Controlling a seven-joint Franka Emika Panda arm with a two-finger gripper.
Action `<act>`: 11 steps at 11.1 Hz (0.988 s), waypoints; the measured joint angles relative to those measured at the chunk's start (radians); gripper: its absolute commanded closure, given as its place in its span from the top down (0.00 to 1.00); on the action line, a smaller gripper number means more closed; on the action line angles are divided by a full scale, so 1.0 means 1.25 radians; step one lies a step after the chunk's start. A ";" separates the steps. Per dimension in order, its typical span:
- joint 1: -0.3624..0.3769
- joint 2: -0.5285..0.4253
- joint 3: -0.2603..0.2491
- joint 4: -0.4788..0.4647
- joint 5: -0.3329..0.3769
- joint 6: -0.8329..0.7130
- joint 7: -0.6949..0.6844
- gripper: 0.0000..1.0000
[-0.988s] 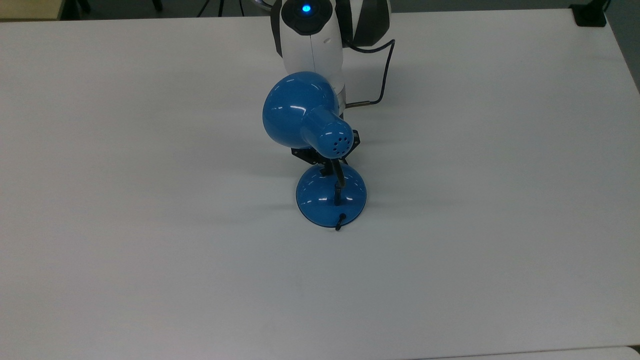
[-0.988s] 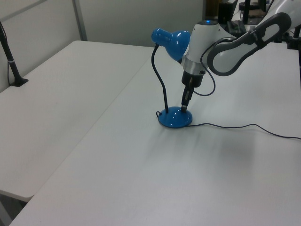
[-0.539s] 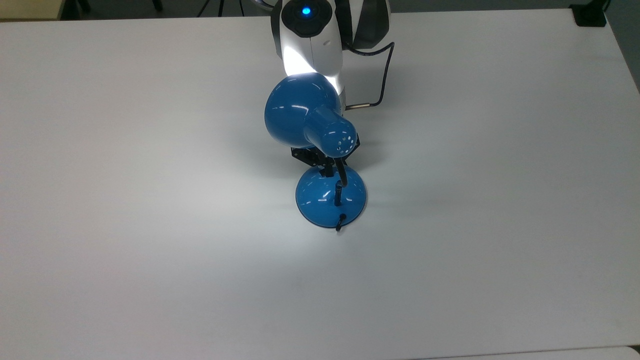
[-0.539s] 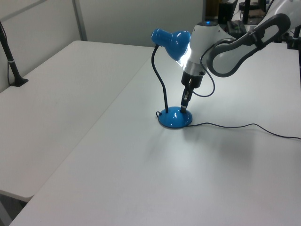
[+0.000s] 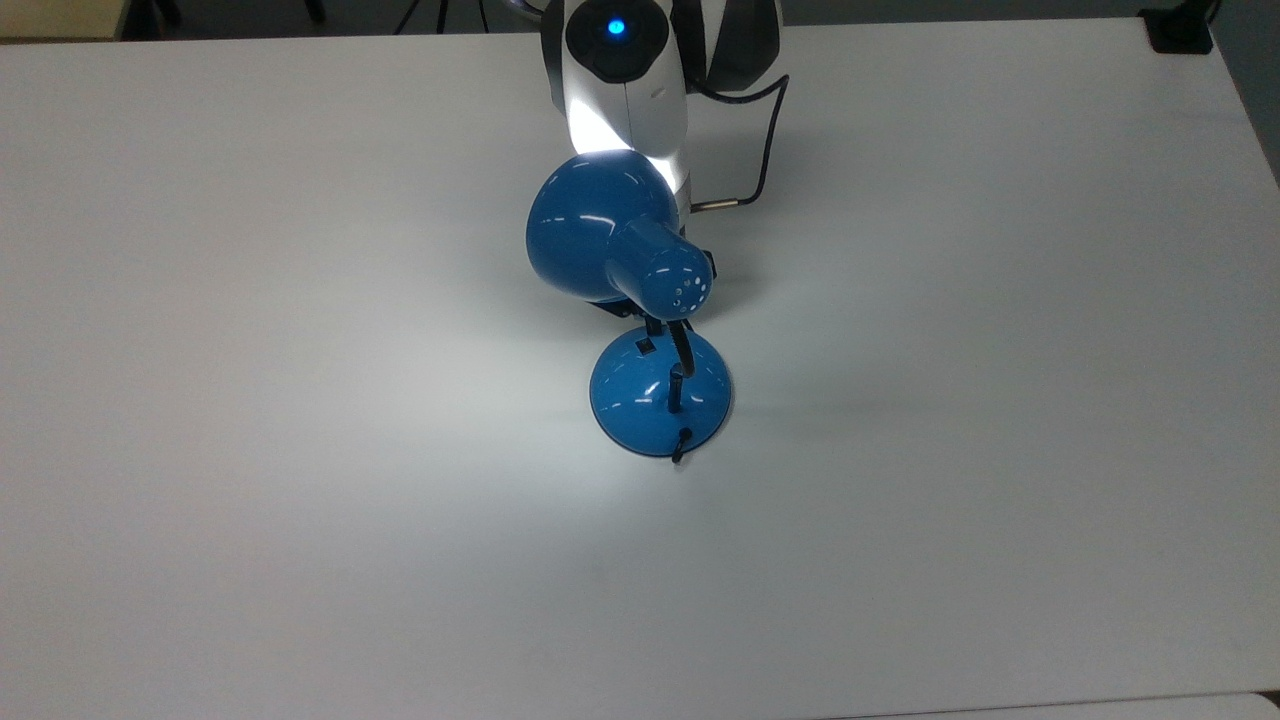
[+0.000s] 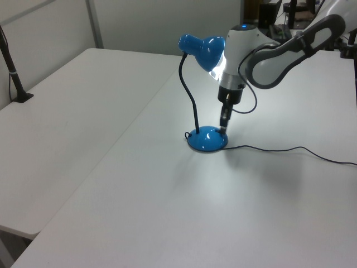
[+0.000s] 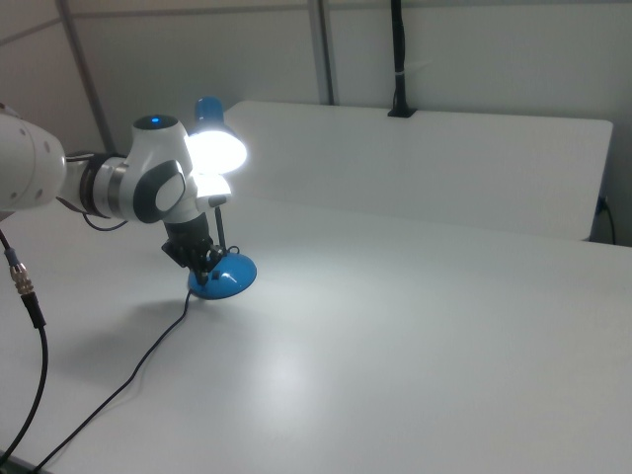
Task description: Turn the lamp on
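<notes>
In the top view you look steeply down on the lamp (image 5: 625,260) from above and in front, with the arm (image 5: 625,90) entering behind it at the frame's top and the white table (image 5: 300,550) spread all around. In the left view you stand farther off and lower, seeing the lamp (image 6: 203,95) side-on with the arm (image 6: 273,53) on the left view's right. In the right view you face the lamp (image 7: 219,212) from the opposite side, arm (image 7: 99,188) on the right view's left, equally far. All three share the lamp, the arm and the table around the lamp's base
</notes>
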State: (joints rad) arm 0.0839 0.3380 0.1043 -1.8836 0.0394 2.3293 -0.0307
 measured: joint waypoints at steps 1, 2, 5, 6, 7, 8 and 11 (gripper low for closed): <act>-0.001 -0.022 -0.001 0.010 -0.029 -0.109 0.000 0.65; -0.002 -0.049 -0.001 0.026 -0.048 -0.224 0.000 0.98; -0.010 -0.131 -0.003 0.071 -0.075 -0.447 -0.001 1.00; -0.022 -0.158 -0.003 0.073 -0.077 -0.479 -0.001 1.00; -0.040 -0.185 -0.004 0.074 -0.077 -0.498 -0.002 1.00; -0.057 -0.210 -0.005 0.074 -0.077 -0.505 -0.002 1.00; -0.115 -0.258 -0.013 0.108 -0.076 -0.505 0.005 1.00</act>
State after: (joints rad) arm -0.0595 0.0160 0.0884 -1.7480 -0.0557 1.6985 -0.0246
